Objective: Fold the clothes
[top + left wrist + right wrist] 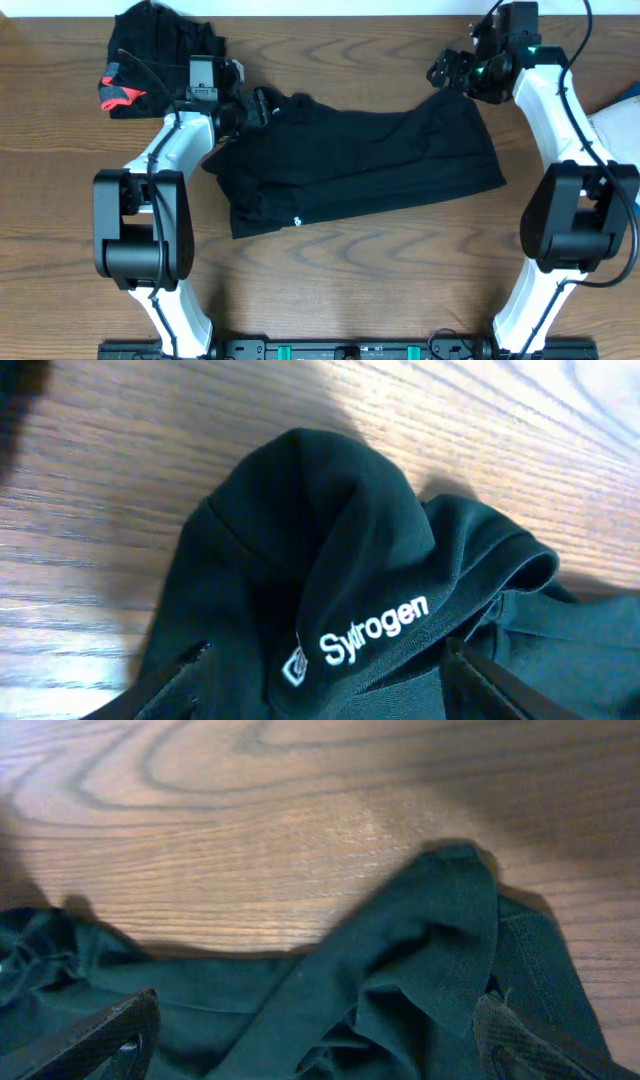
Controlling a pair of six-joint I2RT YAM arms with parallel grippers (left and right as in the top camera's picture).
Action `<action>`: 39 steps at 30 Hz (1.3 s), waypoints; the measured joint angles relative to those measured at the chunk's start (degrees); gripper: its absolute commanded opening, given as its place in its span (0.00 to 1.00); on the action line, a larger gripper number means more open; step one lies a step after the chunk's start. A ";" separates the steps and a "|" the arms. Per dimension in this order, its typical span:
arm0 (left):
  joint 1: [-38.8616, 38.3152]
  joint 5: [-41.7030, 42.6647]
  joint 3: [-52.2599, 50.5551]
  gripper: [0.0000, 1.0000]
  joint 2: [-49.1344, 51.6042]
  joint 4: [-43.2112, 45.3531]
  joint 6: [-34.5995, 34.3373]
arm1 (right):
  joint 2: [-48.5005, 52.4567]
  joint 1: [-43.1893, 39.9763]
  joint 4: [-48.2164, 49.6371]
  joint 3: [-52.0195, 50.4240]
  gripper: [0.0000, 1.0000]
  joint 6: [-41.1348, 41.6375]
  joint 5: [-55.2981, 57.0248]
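Observation:
A long black garment [360, 160] lies spread across the table's middle, with a small white logo [297, 222] near its front edge. My left gripper [245, 108] is at its upper left corner. In the left wrist view the jaws [325, 652] are open and straddle a raised fold [330, 540] printed "Sytrogen" [375, 628]. My right gripper [448, 70] is at the upper right corner. In the right wrist view its jaws [318, 1005] are open over bunched black fabric [420, 950]. A pile of black clothes [160, 40] with coral-red trim [120, 93] sits at the back left.
The wooden table [330, 290] shows bare wood in front of the garment. A white and blue object [622, 112] lies at the right edge. Both arm bases [140, 220] stand at the front left and front right [580, 215].

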 measured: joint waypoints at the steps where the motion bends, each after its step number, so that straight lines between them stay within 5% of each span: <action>1: -0.02 0.39 0.00 0.70 0.37 0.00 -0.04 | 0.55 0.00 0.00 0.02 0.97 0.02 0.22; 19: -0.48 2.38 0.00 0.59 1.90 1.73 -0.24 | 2.58 0.00 -0.61 0.02 0.97 0.02 0.98; 27: -0.48 2.75 0.00 0.13 1.90 1.75 -0.42 | 2.58 0.00 -1.16 0.02 0.95 0.11 2.80; 30: -0.48 2.99 0.00 0.06 1.90 1.73 -0.39 | 2.58 0.00 -1.53 0.02 0.94 1.16 3.34; 39: -0.48 3.02 0.00 0.06 1.90 1.66 -0.35 | 2.69 -0.22 1.66 0.02 0.89 2.82 3.85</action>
